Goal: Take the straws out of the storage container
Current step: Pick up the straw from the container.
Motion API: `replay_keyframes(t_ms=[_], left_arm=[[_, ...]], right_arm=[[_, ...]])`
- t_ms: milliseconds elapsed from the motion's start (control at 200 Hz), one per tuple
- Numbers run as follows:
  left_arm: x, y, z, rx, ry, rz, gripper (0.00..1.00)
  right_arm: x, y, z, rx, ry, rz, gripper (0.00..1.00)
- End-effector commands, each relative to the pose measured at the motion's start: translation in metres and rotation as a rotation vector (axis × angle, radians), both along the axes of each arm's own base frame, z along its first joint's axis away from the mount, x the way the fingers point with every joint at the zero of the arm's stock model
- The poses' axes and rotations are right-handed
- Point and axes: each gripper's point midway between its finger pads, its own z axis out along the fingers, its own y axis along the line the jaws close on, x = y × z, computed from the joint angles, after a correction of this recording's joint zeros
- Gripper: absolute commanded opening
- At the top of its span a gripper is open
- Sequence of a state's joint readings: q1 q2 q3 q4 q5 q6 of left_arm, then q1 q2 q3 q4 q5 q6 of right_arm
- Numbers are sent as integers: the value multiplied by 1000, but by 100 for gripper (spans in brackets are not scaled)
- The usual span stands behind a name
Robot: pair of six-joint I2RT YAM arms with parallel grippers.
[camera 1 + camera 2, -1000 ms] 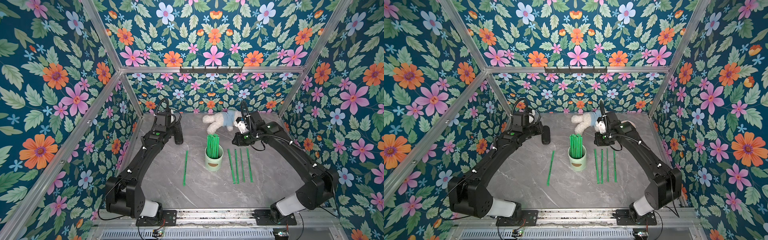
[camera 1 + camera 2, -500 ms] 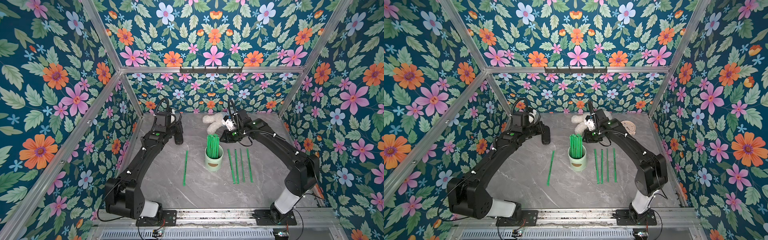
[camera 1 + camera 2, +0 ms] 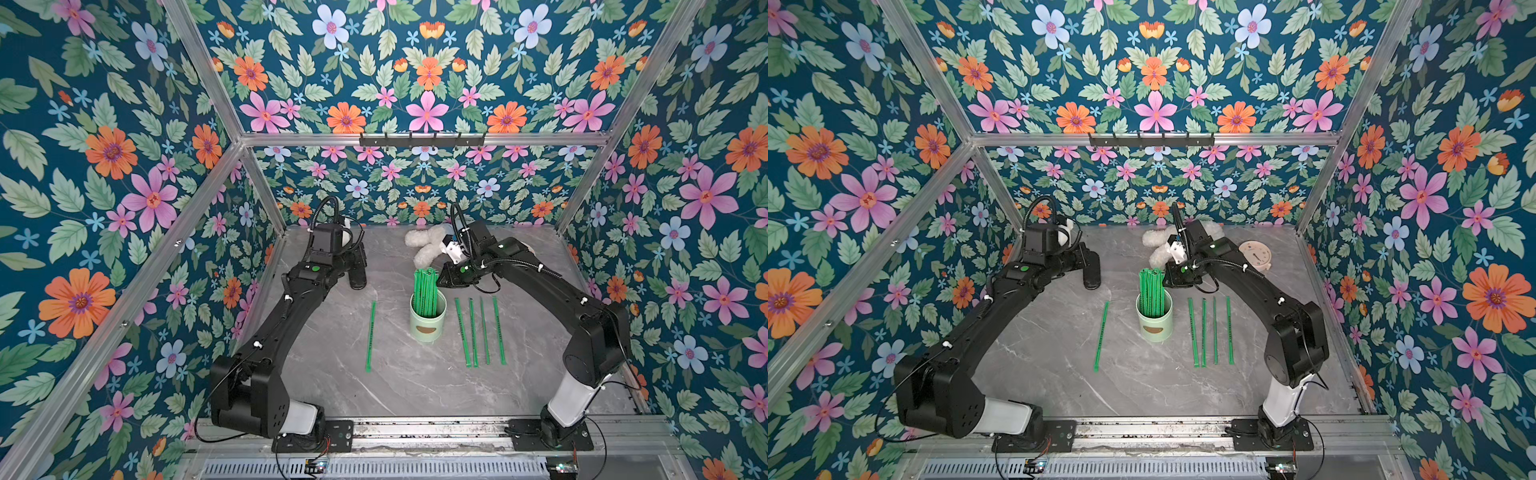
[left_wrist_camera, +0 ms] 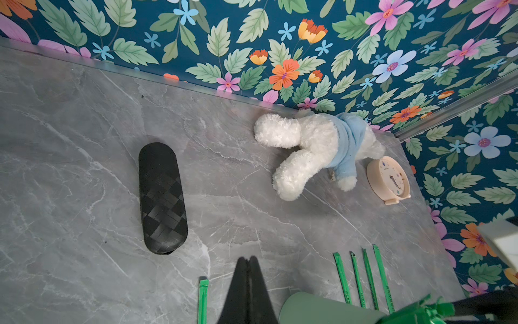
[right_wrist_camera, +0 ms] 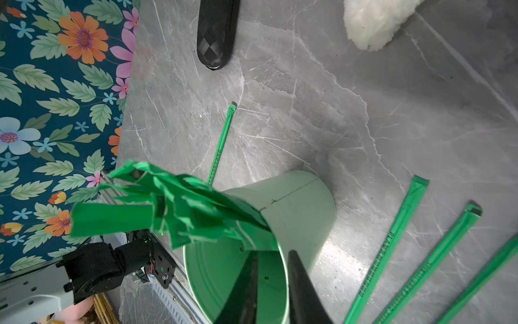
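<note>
The storage container [image 3: 428, 326] [image 3: 1154, 324], a pale mint cup with a brown oval mark, stands upright mid-table. A bundle of green straws [image 3: 424, 289] [image 5: 168, 207] sticks out of it. Several more straws [image 3: 482, 330] lie side by side to its right, and a single straw [image 3: 370, 334] lies to its left. My right gripper [image 5: 272, 254] hovers just behind the cup at the height of the straw tops [image 3: 1151, 276]. Its jaws stand a little apart over the rim with nothing between them. My left gripper [image 4: 248, 259] is shut and empty, above the table near the single straw.
A black woven case [image 4: 162, 196] lies at the back left by the left gripper. A white plush toy in a blue top [image 4: 308, 151] and a round beige clock [image 3: 1254, 255] sit at the back. Floral walls close in the table.
My right arm has swung left, from beside the plush toy and above the laid straws, to the straw tops in the cup. The left arm has not moved.
</note>
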State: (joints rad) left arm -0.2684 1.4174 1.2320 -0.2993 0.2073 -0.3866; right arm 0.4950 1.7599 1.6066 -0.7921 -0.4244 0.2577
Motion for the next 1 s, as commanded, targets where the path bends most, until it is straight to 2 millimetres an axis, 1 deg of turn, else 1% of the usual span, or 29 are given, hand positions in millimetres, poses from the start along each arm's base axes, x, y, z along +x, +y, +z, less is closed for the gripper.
replay_keyframes(t_ms=[0,455,925,995], left_arm=[[3,-1,4,-3,-19,-3,0],[4,-2,2,-2,-15,-5,0],[4,-2,-1,0,-7,-6,0],[4,-2,-1,0,-6,-7,0]], right_arm=[[-2,5,-1,11,6,16,23],[2,11,-10,4,22,24,24],[5,17,-11,-5,22,43,25],[5,17,-11,-7,24,44,21]])
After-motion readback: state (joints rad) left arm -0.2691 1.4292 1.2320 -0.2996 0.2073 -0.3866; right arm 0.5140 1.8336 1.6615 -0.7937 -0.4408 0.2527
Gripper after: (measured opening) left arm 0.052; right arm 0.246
